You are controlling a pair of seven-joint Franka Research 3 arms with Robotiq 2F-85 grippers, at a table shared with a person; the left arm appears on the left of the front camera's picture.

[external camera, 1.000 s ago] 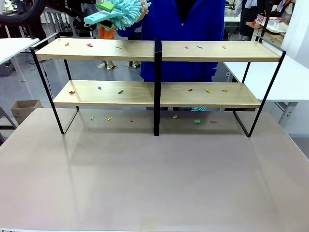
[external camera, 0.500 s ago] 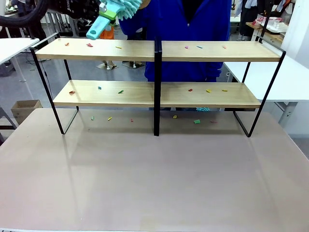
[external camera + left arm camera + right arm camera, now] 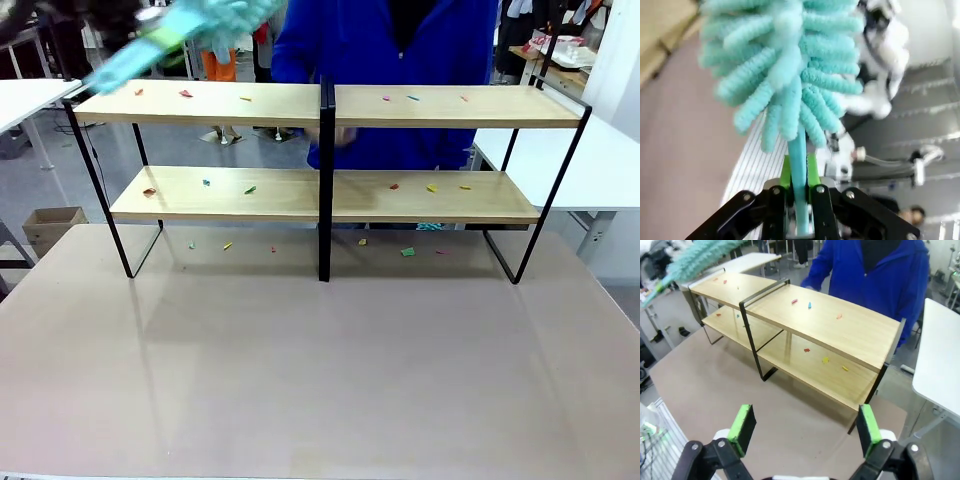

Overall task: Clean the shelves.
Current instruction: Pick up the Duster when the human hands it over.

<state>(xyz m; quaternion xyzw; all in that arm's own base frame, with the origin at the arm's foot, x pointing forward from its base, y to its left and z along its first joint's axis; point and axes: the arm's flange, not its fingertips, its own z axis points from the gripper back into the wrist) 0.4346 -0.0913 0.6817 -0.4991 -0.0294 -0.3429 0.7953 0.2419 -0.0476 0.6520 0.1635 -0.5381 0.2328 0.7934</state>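
The shelves (image 3: pixel 200 103) stand across the far half of the tabletop, two light-wood boards in a black frame with a centre post; they also show in the right wrist view (image 3: pixel 840 325). Small coloured scraps (image 3: pixel 250 189) lie on both boards and on the table beneath. A teal fluffy duster (image 3: pixel 190 30) hangs blurred above the top board's left end, handle end low at the left. My left gripper (image 3: pixel 799 170) is shut on the duster (image 3: pixel 785 75) at its stem. My right gripper (image 3: pixel 804 427) is open, empty and well back from the shelves.
A person in a blue jacket (image 3: pixel 390 60) stands behind the shelves, one blurred hand (image 3: pixel 335 135) near the centre post. White tables (image 3: pixel 600 160) flank both sides. A cardboard box (image 3: pixel 50 225) sits on the floor at the left. The grey-brown tabletop (image 3: pixel 320 380) stretches in front.
The duster has swung left and down, from above the top board's left half to over its left end. The person has shifted right, with a hand now by the centre post.
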